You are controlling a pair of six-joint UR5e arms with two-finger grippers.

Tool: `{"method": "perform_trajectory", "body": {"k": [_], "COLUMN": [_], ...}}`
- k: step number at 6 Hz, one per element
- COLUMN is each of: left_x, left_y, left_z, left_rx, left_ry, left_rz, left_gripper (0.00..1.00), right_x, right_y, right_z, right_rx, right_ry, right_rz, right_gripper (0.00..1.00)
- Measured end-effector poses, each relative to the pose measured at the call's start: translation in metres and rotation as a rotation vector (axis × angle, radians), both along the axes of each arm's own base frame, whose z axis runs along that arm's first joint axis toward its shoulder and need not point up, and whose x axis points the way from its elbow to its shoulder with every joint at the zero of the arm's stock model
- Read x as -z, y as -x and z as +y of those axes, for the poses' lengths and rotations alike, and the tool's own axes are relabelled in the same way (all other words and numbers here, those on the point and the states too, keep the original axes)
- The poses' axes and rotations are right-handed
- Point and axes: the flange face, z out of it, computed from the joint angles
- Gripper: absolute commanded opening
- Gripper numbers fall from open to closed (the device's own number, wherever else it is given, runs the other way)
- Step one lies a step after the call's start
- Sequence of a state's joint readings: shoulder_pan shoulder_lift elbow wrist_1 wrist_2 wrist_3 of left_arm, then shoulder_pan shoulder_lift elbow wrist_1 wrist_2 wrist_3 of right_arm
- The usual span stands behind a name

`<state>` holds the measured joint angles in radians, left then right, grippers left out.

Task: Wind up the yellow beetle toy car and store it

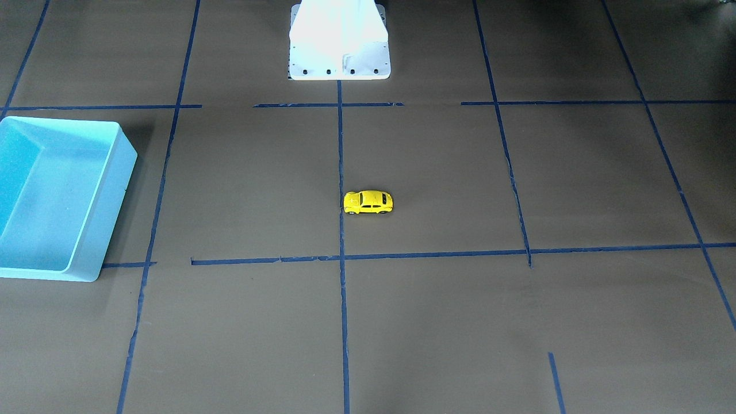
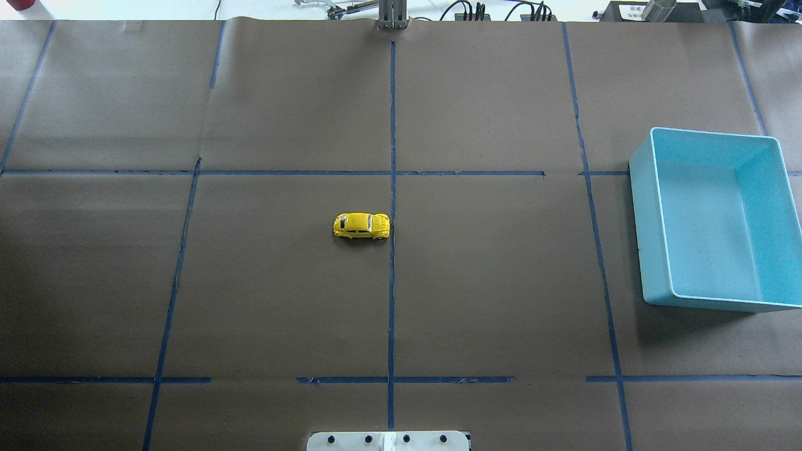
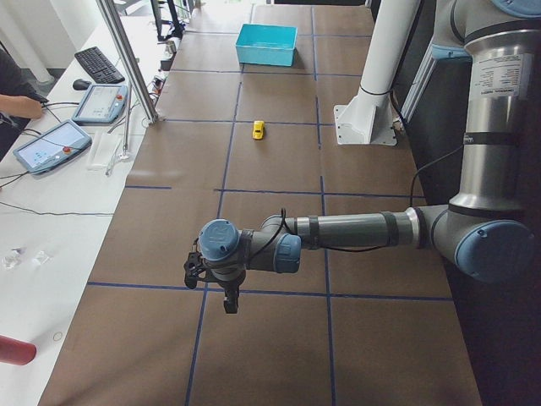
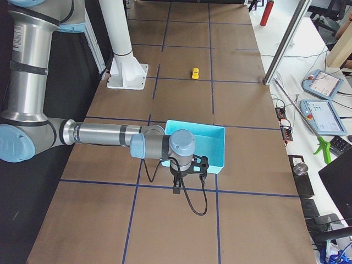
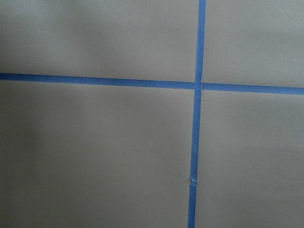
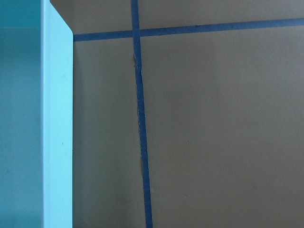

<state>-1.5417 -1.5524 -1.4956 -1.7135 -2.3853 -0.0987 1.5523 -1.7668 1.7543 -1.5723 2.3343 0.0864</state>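
The yellow beetle toy car (image 1: pixel 368 202) stands on its wheels near the middle of the table, beside the centre tape line; it also shows in the overhead view (image 2: pixel 361 226) and small in both side views (image 3: pixel 259 129) (image 4: pixel 194 73). The turquoise bin (image 2: pixel 645 238) is empty on my right side. My left gripper (image 3: pixel 226 303) hangs over the table's left end, far from the car. My right gripper (image 4: pixel 177 191) hangs just outside the bin's wall (image 6: pixel 57 142). Both show only in the side views, so I cannot tell whether they are open or shut.
Blue tape lines (image 2: pixel 392 188) divide the brown paper table cover into squares. The white robot base (image 1: pixel 339 52) stands at the table's edge. Tablets and cables (image 3: pixel 51 144) lie on a side bench by an operator. A metal post (image 3: pixel 127 59) stands at the table's far edge.
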Motion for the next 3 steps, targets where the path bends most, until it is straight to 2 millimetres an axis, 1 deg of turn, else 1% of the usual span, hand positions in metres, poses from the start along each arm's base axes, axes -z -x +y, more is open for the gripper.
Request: {"method": "perform_trajectory", "body": {"k": [1,3], "left_x": [0.000,0.003], "left_y": [0.000,0.000], "left_z": [0.000,-0.001], "left_rx": [0.000,0.000], "left_ry": [0.001,-0.004], "left_rz": [-0.001,0.000], "left_gripper": [1.00,1.00], "right_x": [0.002,0.015], "right_y": [0.000,0.001], "right_z": [-0.002,-0.021], "right_rx": [-0.001,-0.001], "right_ry": [-0.004,-0.037], "right_rz": [0.003,0.004], "right_gripper": [1.00,1.00]}}
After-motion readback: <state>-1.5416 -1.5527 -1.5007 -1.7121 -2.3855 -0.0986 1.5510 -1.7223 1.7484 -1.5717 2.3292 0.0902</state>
